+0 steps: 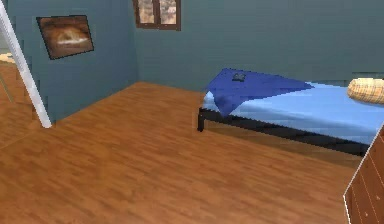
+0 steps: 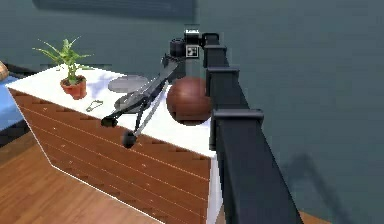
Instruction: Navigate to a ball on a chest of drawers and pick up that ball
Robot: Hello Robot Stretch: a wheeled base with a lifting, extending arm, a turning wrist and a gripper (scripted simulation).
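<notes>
A brown-red ball (image 2: 188, 101) rests on the white top of a wooden chest of drawers (image 2: 110, 155), near the top's right end. The dark arm bar (image 2: 240, 140) rises along the ball's right side. My gripper (image 2: 118, 132) reaches down-left from its dark body, its thin fingers (image 2: 140, 100) crossing the chest's top just left of the ball. It holds nothing, but I cannot tell whether it touches the ball.
On the chest stand a potted green plant (image 2: 69, 68), a flat grey dish (image 2: 130, 85) and a small pale item (image 2: 95, 103). Ahead, a bed (image 1: 300, 105) with a blue blanket stands by the teal wall. Wooden floor (image 1: 130, 160) lies before it. The chest's corner (image 1: 366, 195) shows bottom right.
</notes>
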